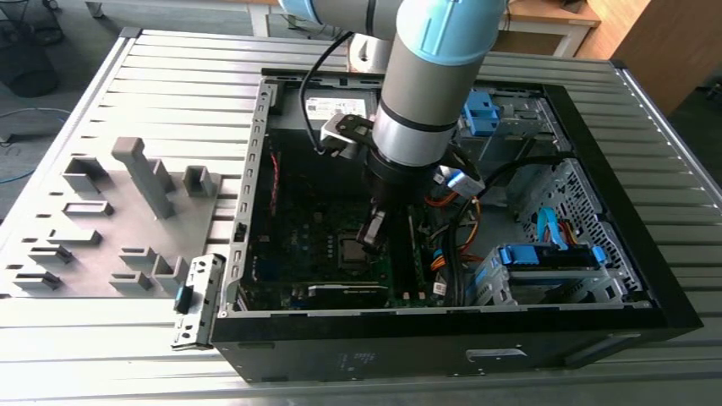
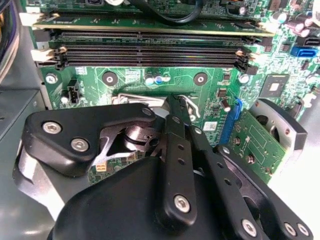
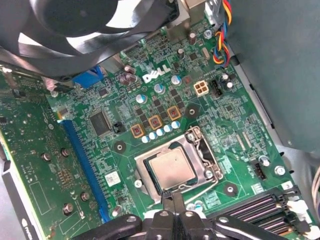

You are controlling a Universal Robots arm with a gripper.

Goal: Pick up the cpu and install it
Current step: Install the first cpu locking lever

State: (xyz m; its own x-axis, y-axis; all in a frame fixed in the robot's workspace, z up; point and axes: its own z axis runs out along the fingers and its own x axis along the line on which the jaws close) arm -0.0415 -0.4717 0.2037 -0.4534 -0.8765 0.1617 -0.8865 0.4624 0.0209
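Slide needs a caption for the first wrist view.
Gripper poised at the edge of the cpu seated in the motherboard socket.

Memory slots [image 2: 150, 50] and fan [image 3: 95, 20] hem the socket [image 3: 175, 167]; above lies open.

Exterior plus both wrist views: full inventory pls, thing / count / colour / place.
PC case: 1, black, open on the slatted table, at the exterior view's right.
Table: 1, silver slats, under everything.
Motherboard: 1, green, on the case floor.
Cpu: 1, silver-grey, lying in the socket on the motherboard, right at the gripper's tips.
Memory slots: a row, black, along the motherboard's edge in the second wrist view.
Fixture blocks: several, matte grey, on a plate at the exterior view's left.
Drive bays: blue clips, inside the case, exterior view's right.
Arm: 1, silver and light blue, reaching down into the case.
Gripper: 1, black, over the socket.
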